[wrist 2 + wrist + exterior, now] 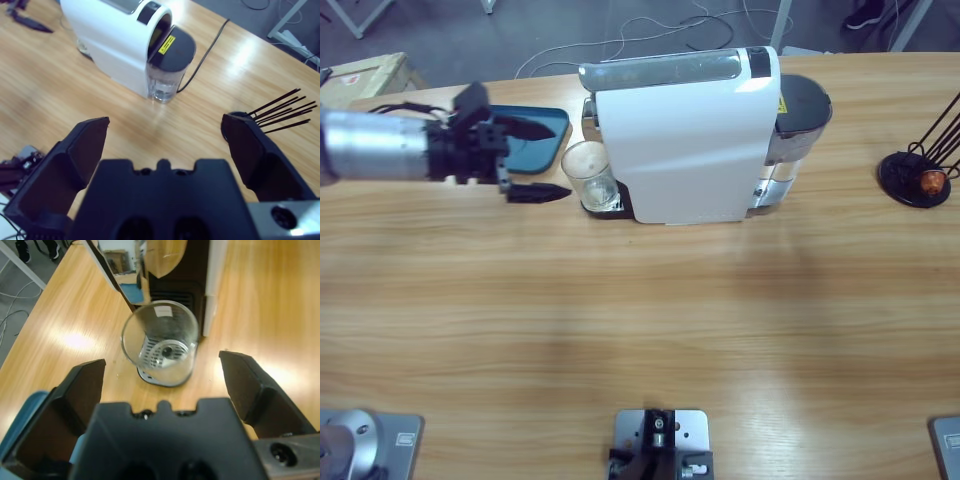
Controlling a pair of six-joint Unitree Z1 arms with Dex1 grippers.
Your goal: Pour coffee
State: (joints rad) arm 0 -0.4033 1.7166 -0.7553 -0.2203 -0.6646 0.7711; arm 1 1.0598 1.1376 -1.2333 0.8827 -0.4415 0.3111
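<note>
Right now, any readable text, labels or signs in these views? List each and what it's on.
Nothing can be read as words.
Yellow warning sticker on the coffee machine, beside the water tank: print too small to read.
Pale label seen through the glass: blurred, unreadable.
Cardboard box past the table's far left edge: red markings, unreadable.

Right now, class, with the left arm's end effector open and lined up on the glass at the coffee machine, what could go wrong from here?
1. The clear glass tumbler sits tight against the white coffee machine, so a black finger might strike the machine.
2. An off-centre closure by the left end effector could tip the tumbler off its drip grille.
3. The blue tray lies close under one finger and could be snagged.
</note>
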